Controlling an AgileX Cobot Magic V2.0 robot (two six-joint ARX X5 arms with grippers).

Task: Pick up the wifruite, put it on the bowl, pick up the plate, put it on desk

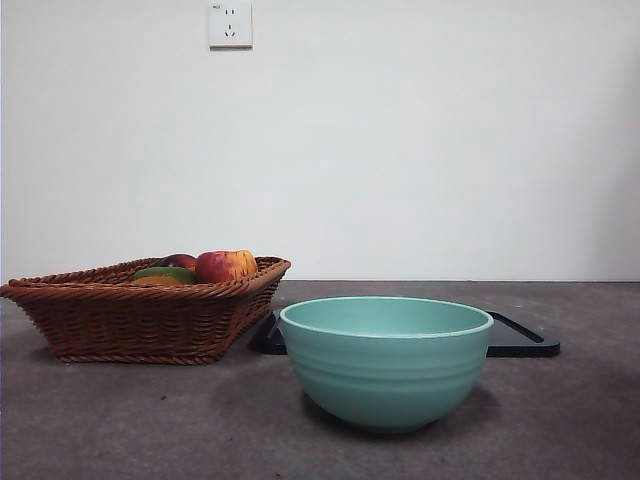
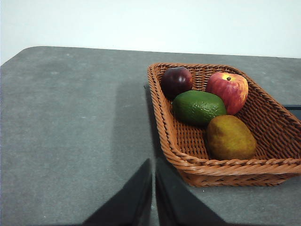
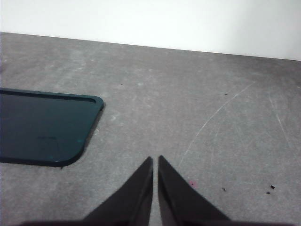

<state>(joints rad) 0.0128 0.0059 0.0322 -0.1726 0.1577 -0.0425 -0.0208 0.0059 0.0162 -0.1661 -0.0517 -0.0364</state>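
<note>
We see our left gripper [image 2: 154, 165] with jaws clenched on nothing, the wicker basket [image 2: 174, 141] just ahead holding the brown fruit [image 2: 230, 137]. Our right gripper [image 3: 155, 162], jaws likewise clenched, hovers beside the black tray [image 3: 42, 127]. The bowl [image 1: 386, 362] sits on the worktop [image 1: 150, 420].

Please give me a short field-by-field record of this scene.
bowl: large mint-green ribbed bowl, on the desk, nothing visible inside
desk: dark grey matte tabletop
basket: brown wicker basket holding red-yellow apple, dark plum, green avocado, brownish-yellow fruit
tray: black rectangular tray, behind bowl
left hand: shut, empty
right hand: shut, empty
</note>
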